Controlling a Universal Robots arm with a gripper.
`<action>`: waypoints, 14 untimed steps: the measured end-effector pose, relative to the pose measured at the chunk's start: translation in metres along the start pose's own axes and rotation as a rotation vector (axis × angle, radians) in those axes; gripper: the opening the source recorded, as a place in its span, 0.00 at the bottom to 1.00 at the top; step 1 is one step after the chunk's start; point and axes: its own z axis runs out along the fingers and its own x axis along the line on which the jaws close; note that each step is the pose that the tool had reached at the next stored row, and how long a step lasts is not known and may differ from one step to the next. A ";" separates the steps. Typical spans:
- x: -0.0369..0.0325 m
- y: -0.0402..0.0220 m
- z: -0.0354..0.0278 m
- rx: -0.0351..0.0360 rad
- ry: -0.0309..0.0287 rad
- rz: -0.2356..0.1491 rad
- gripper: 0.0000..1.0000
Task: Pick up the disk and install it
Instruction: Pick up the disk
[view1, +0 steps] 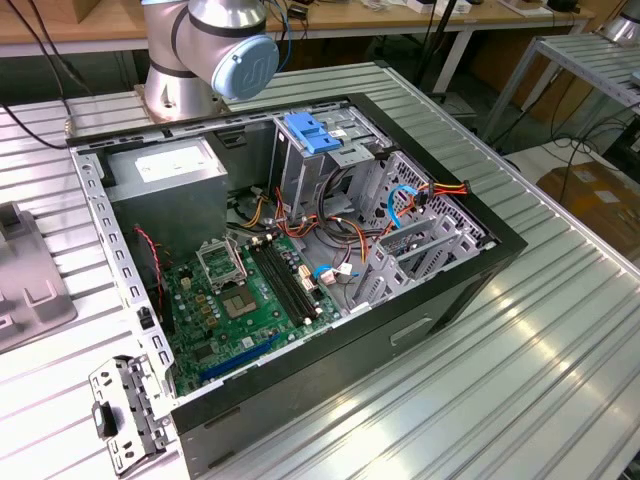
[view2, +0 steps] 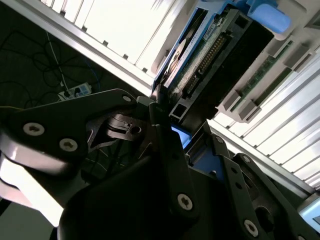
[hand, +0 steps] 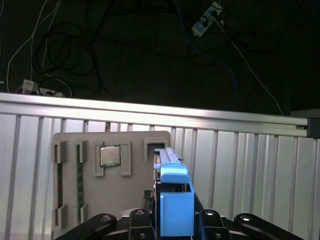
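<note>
Tool (hand: 174, 221) is up above the grey parts tray (hand: 70, 142), holding the disk (hand: 172, 192).

Disk hangs on edge in the tool, clear above that tray, blue carrier end toward the first wrist camera. In the second wrist view the tool (view2: 182, 122) sits right at the disk (view2: 215, 55), with the disk's connector edge and pin row (view2: 207, 57) showing and a blue tab (view2: 267, 17) at its far end.

Same tray carries a CPU chip (hand: 110, 155) in a square pocket and a memory stick (hand: 79, 175) in a long slot. Tray lies on the ribbed aluminium worktop (hand: 240, 165), near its edge; beyond the edge is dark floor with cables and a power strip (hand: 204, 23).

Exterior view: arm base (view1: 205, 45) is at the back of the worktop (view1: 520, 380). PC case (view1: 505, 250) lies open on its side just in front of it, with:
- motherboard (view1: 250, 290) exposed
- grey power-supply box (view1: 165, 170) next to the arm base
- metal drive cage with a blue latch (view1: 312, 132) on top
- loose metal bracket (view1: 125, 410) on the worktop near the case's corner
</note>
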 end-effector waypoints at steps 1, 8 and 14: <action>0.0000 0.0000 -0.0006 0.0000 0.0000 0.000 0.37; -0.0002 0.0002 -0.0062 0.0000 0.0000 0.000 0.37; -0.0005 0.0005 -0.0127 0.0001 -0.0001 0.000 0.37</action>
